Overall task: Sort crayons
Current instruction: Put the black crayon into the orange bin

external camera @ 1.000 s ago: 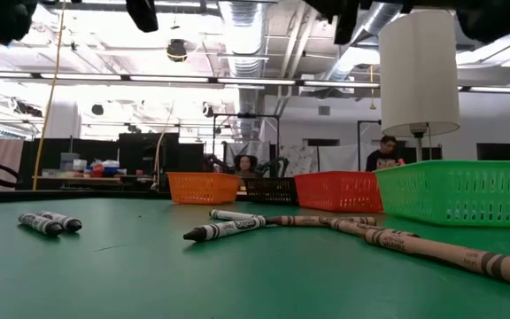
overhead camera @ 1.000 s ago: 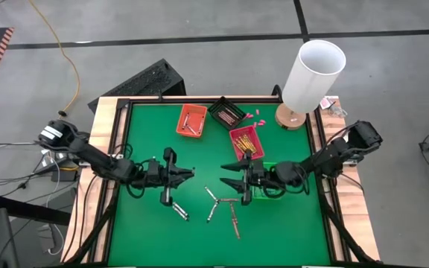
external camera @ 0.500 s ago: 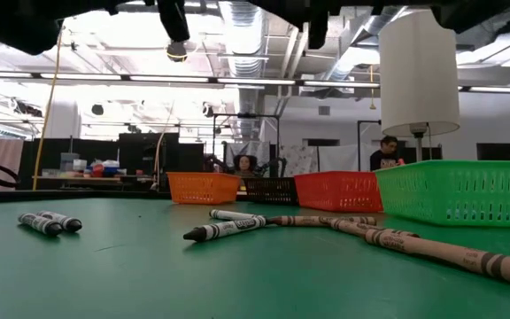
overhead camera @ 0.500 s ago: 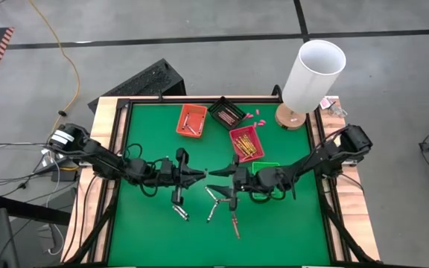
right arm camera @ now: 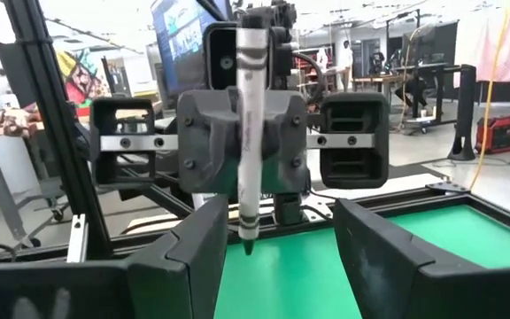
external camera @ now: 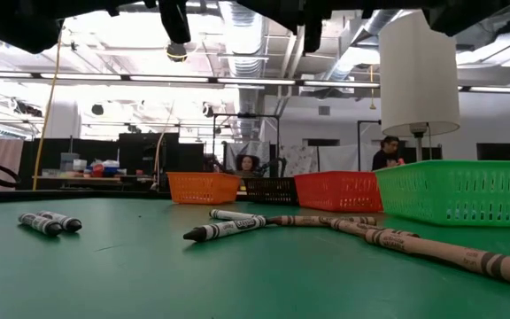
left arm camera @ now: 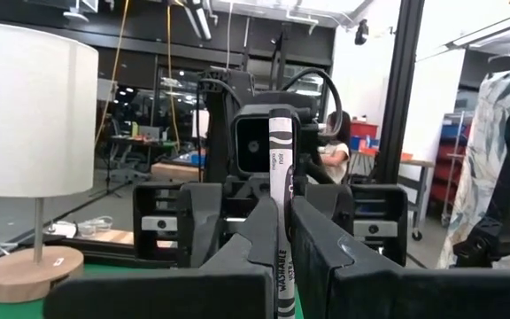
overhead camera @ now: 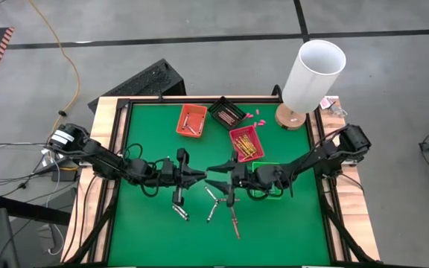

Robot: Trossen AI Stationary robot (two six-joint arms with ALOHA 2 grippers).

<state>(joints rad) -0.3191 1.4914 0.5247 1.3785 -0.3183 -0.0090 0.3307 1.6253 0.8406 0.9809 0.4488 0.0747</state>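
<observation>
Green felt covers the table (overhead camera: 140,231) I'm looking down on. From the high view I count four small rectangular baskets: an orange one (overhead camera: 191,120), a dark brown one (overhead camera: 226,113), a red one (overhead camera: 245,143) holding yellow-orange crayons, and a green one (overhead camera: 270,181) mostly under my right arm. Loose crayons (overhead camera: 222,202) lie near the middle, seven or so as far as I can tell, two of them a grey pair (overhead camera: 179,211) below the left gripper (overhead camera: 196,176). A white lamp with a round wooden base (overhead camera: 304,78) stands at the far right corner. Both grippers meet nose to nose mid-table, the right gripper (overhead camera: 216,184) just beside the left.

Low view now: the grey pair on the left, five more crayons crossing in the middle, four baskets in a row behind, two people in the room beyond. No fingertips here.

Left wrist view gives what overhead hides: my left fingers (left arm camera: 255,235) are clamped tight on one upright grey crayon (left arm camera: 282,221).

Right wrist view: my right fingers (right arm camera: 197,252) stand wide apart, holding nothing, the grey crayon hanging between them.
</observation>
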